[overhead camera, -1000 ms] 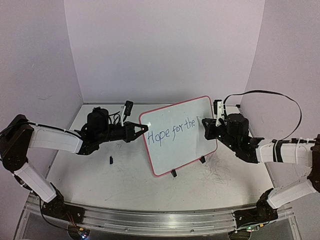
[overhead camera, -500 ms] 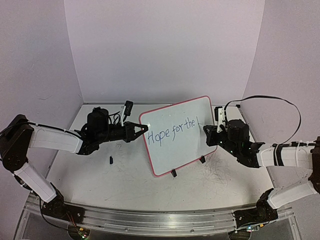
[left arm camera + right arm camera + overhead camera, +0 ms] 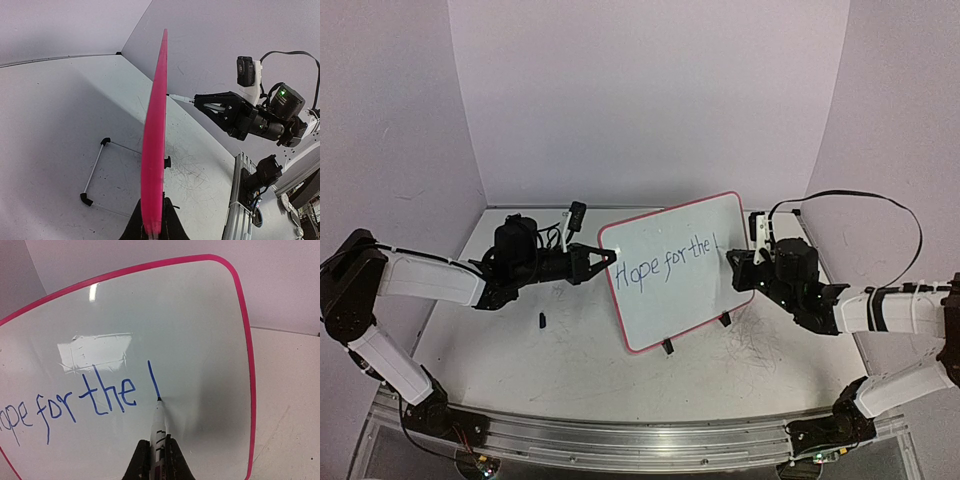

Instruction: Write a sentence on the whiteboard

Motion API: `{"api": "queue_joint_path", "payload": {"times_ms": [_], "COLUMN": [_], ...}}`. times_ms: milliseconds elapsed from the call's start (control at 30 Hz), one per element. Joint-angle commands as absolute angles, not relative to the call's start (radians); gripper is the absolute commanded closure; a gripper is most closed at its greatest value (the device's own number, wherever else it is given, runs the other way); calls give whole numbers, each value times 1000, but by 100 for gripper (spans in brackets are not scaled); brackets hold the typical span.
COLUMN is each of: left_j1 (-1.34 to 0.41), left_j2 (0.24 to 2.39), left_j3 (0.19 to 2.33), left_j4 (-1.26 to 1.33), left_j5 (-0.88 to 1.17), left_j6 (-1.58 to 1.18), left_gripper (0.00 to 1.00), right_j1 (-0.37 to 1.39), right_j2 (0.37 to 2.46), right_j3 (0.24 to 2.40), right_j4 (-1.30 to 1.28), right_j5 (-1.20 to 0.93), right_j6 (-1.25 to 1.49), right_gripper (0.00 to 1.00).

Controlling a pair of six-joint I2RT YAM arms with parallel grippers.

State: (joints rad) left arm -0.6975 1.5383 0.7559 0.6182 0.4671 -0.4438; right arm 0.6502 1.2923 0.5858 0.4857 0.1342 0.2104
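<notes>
The whiteboard (image 3: 685,305), white with a pink rim, stands tilted on the table. My left gripper (image 3: 611,258) is shut on its left edge; in the left wrist view the rim (image 3: 155,130) runs up from between the fingers (image 3: 152,227). The sentence (image 3: 665,262) in blue reads "Hope for the" followed by one upright stroke (image 3: 154,377). My right gripper (image 3: 733,264) is shut on a white marker (image 3: 160,427), whose tip touches the board (image 3: 200,315) at the foot of that stroke. The marker tip (image 3: 181,98) also shows from the side, at the board's face.
A small black cap (image 3: 542,320) lies on the table left of the board. The board's wire stand with black feet (image 3: 95,170) rests behind it. Old pen scribbles (image 3: 760,345) mark the table. Walls close in on three sides; a metal rail (image 3: 620,435) runs along the front.
The right gripper has slid down and slightly right along the board, drawing the upright stroke after "the". The left arm and the board have not moved.
</notes>
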Motion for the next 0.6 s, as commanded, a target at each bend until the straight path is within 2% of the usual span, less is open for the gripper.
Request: {"api": "queue_joint_path", "payload": {"times_ms": [0, 567], "left_j1": [-692, -692], "left_j2": [1513, 1514], "left_j3": [778, 778], "left_j4": [591, 590], "left_j5": [424, 425], "left_j6": [-364, -362], "left_gripper": [100, 100], "right_j1": [644, 645], "right_j2": [1308, 1310], "right_j3": [641, 648], "right_j4": [521, 504], "right_j5": [137, 224], "right_j6": [201, 218], "right_gripper": [100, 100]}}
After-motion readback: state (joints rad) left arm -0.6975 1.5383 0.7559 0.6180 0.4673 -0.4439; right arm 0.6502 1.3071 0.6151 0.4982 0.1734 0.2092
